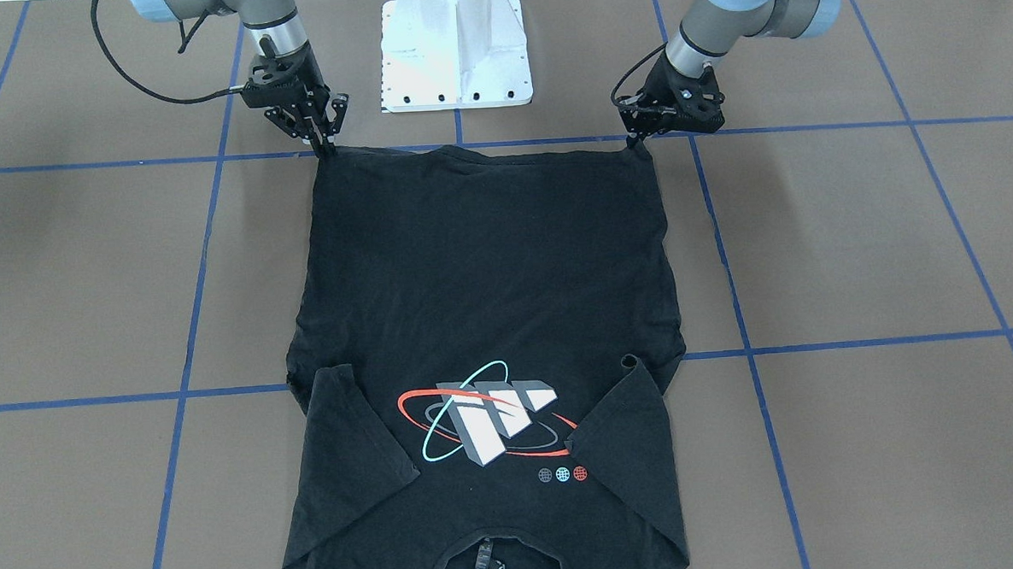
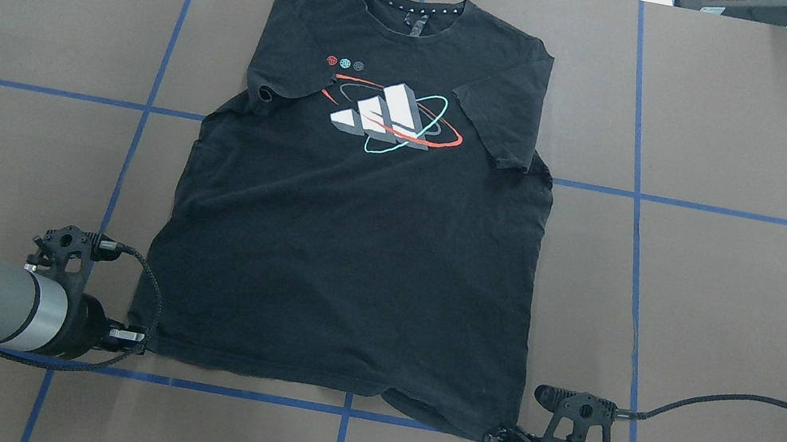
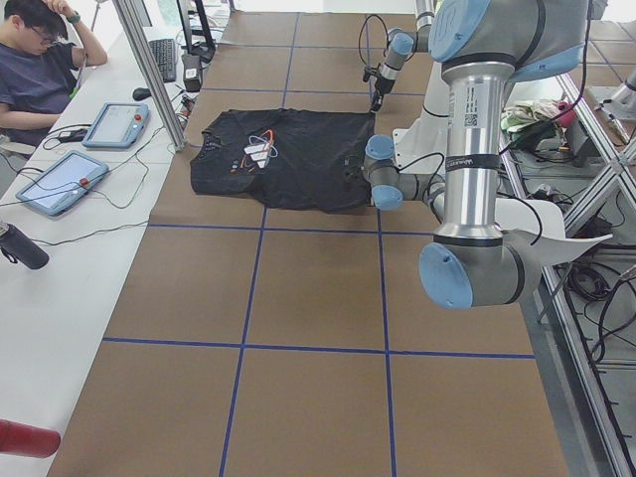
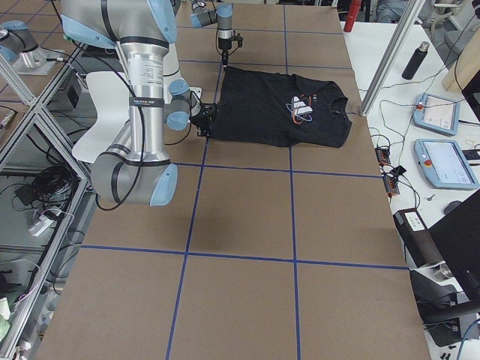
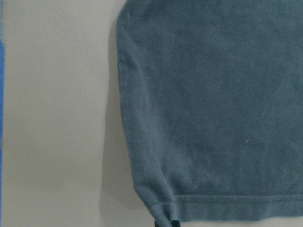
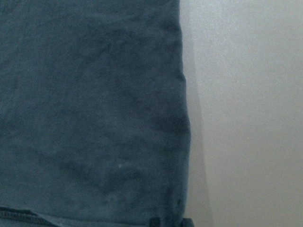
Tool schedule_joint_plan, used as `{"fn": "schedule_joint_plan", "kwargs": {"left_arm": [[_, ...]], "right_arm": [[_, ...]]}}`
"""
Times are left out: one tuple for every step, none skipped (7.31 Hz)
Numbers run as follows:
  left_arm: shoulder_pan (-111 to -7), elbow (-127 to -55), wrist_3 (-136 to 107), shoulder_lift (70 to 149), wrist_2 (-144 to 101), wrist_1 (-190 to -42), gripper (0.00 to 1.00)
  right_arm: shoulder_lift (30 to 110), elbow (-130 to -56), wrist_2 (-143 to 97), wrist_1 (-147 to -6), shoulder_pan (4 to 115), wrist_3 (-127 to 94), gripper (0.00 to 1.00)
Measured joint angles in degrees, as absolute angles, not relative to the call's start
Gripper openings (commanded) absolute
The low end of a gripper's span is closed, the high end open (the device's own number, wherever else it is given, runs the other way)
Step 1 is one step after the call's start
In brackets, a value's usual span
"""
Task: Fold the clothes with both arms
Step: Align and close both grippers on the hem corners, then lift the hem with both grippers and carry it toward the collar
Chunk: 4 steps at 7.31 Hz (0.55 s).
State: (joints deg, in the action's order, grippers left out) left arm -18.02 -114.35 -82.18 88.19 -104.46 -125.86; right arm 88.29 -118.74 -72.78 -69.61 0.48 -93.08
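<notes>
Front view, T-shirt: the black T-shirt lies flat and print-up on the brown table. Its collar points away from the robot, and both sleeves are turned in over the chest.
Front view, right gripper: the right gripper is closing its fingers on one hem corner, drawing the cloth up to a point.
Front view, left gripper: the left gripper is pinching the other hem corner.
Overhead view, hem: it runs nearly straight between the two grippers, with a slight sag by the right one.
Side views, arms: both wrists are low at the hem, but they are too small here to judge the grip.
Wrist views, bite: each corner sits at the frame's bottom edge, and I cannot tell how deep the hold is.
Risk: a shallow pinch could slip as the hem is lifted. Uneven lifting would skew the fold, and dragging the cloth could flip the tucked sleeves open.
</notes>
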Motion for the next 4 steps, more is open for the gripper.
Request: {"fn": "schedule_joint_plan", "kwargs": {"left_arm": [[-18.02, -114.35, -82.18, 88.19, -104.46, -125.86, 0.0], [-18.02, -114.5, -82.16, 88.18, -104.52, -125.84, 0.0], [-18.1, -115.22, -82.08, 88.05, -105.25, -125.74, 0.0], [-18.28, -116.97, -82.01, 87.42, -107.92, -125.63, 0.0]], "right_arm": [[88.3, -119.01, -72.92, -69.61, 0.64, -93.03, 0.0], [88.37, -119.45, -73.14, -69.63, 0.77, -93.0, 0.0], [88.62, -120.65, -73.85, -69.71, 0.95, -92.97, 0.0], [89.5, -122.95, -75.48, -69.8, 1.14, -92.93, 0.0]]}}
